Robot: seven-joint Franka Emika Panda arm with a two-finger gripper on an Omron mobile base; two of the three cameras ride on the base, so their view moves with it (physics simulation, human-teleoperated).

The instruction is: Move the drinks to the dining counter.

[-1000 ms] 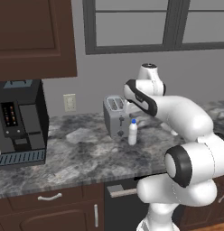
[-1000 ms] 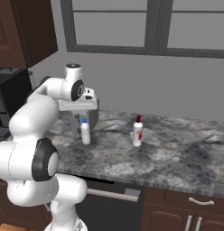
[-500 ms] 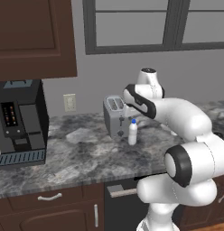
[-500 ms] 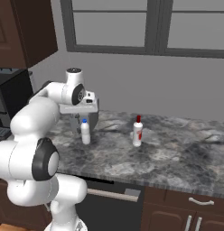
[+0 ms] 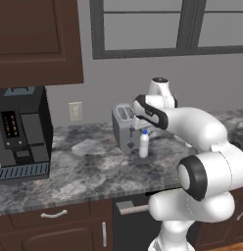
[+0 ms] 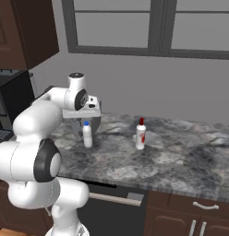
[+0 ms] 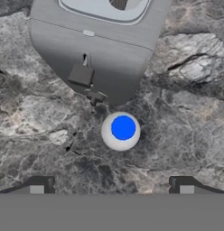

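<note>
A blue-capped white bottle (image 5: 143, 144) (image 6: 87, 134) stands upright on the marbled worktop just in front of the toaster. My gripper (image 6: 86, 120) (image 7: 111, 186) hangs straight above it, pointing down and open. The hand view looks down on the blue cap (image 7: 123, 127), which lies between and ahead of the two fingertips (image 7: 42, 185), with clear space on both sides. A red-capped white bottle (image 6: 141, 134) stands upright to the right of the first one, apart from the arm. The dining counter is out of view.
A silver two-slot toaster (image 5: 125, 125) (image 7: 100, 40) sits right behind the blue-capped bottle. At the left end of the worktop (image 5: 84, 169) stands a black coffee machine (image 5: 23, 130). Windows and a grey wall back the worktop; a dark cabinet (image 5: 37, 39) hangs upper left.
The hand has sunk a little toward the blue-capped bottle. Both bottles have stayed in place and the jaws remain wide.
</note>
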